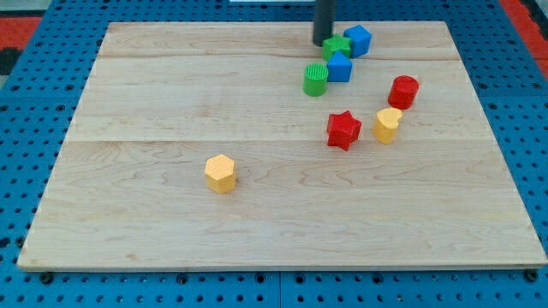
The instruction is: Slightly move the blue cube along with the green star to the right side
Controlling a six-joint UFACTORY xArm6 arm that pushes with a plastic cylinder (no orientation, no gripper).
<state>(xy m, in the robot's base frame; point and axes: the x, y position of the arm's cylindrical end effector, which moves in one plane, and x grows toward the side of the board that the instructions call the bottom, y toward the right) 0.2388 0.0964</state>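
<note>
My tip (322, 41), a bare rod with no pincer, touches the green plastic star (336, 47) near the wooden board's (171, 103) top edge, so a rightward shove could slip the star off the blue plastic cube (358, 39) toward the second blue block (339, 68).

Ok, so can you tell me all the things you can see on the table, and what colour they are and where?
Wooden board: one, pale wood, fills most of the view, on a blue pegboard surface.
Blue blocks: two, near the view's top; one cube-like block right of the green star, another just below the star.
Green star: one, green, near the view's top, between the two blue blocks.
Green cylinder: one, green, left of the lower blue block.
Red cylinder: one, red, view's right.
Red star: one, red, centre-right.
Yellow blocks: two; one right of the red star, one hexagonal alone, lower centre-left.
My tip: one dark rod, just left of the green star.
</note>
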